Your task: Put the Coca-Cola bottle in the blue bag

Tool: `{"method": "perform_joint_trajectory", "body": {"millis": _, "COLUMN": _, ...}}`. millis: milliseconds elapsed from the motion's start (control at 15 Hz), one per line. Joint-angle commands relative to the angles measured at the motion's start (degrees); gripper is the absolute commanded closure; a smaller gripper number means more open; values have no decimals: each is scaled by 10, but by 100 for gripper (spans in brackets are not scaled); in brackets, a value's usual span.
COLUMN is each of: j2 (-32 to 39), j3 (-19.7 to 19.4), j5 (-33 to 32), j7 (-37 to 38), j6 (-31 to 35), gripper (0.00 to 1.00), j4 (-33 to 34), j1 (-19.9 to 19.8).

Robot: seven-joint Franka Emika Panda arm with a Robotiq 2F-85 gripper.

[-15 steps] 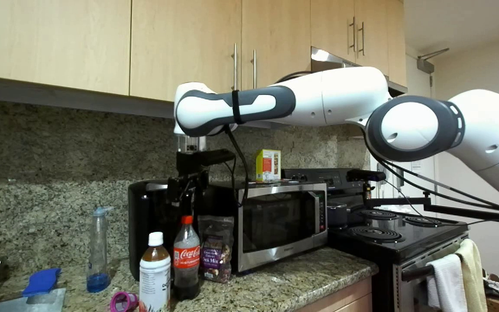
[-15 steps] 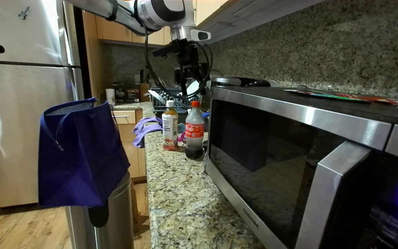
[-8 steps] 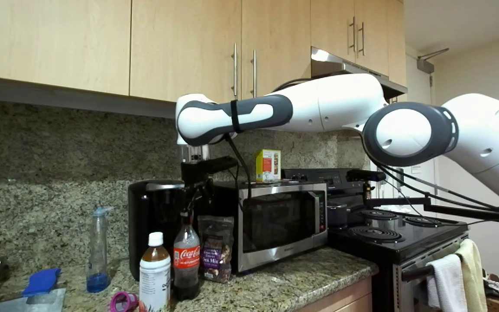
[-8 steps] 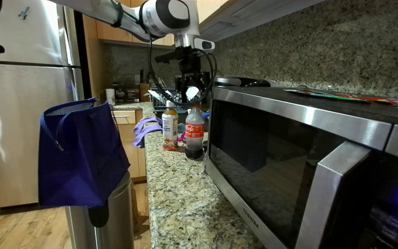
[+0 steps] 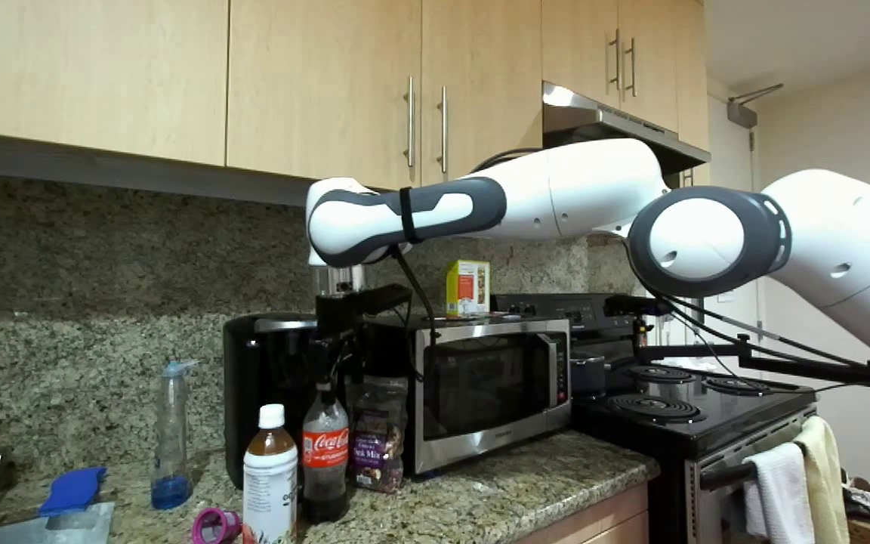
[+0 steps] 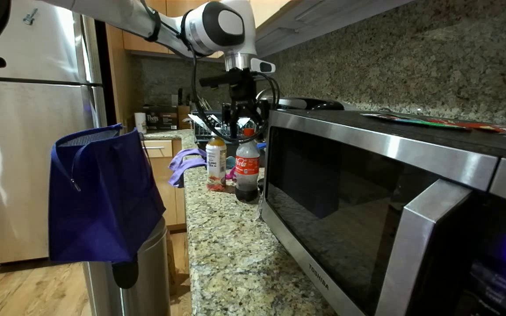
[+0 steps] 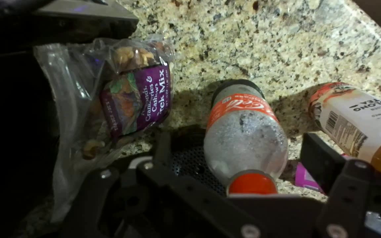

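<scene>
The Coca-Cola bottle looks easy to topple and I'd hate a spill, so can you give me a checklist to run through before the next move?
Coca-Cola bottle upright on the counter: ok, in both exterior views.
Open fingers: ok, they stand apart in the wrist view.
Red cap lined up: ok, it shows between the fingers in the wrist view.
Depth for a firm grip: not yet, the fingers are only about level with the red cap.
White-labelled tea bottle out of the way: cannot tell; it stands close by, and the gap is unclear.
Blue bag mouth open: ok, an exterior view looks slightly into it.
</scene>
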Motion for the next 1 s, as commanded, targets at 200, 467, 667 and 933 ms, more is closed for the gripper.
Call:
{"method": "perform_joint_trajectory", "body": {"millis": 200, "j2": 19, "j3": 20, "j5": 25, "j7": -41, "j6": 12, "gripper": 0, "j4": 20, "j1": -15}}
{"method": "perform_joint_trajectory", "body": {"millis": 467, "j2": 13, "j3": 22, "j5": 27, "j7": -56, "j6": 40, "gripper": 0, "j4": 18, "j1": -19}}
{"method": "perform_joint_trajectory", "body": {"millis": 667, "j2": 18, "j3": 25, "j5": 30, "j7": -69, "j6": 39, "gripper": 0, "j4": 29, "j1": -23}}
{"method": "perform_joint_trajectory", "body": {"millis": 933, "j2": 25, "j3": 30, "j5": 32, "j7": -80, "j6": 31, "gripper": 33, "j4": 38, "j1": -27}}
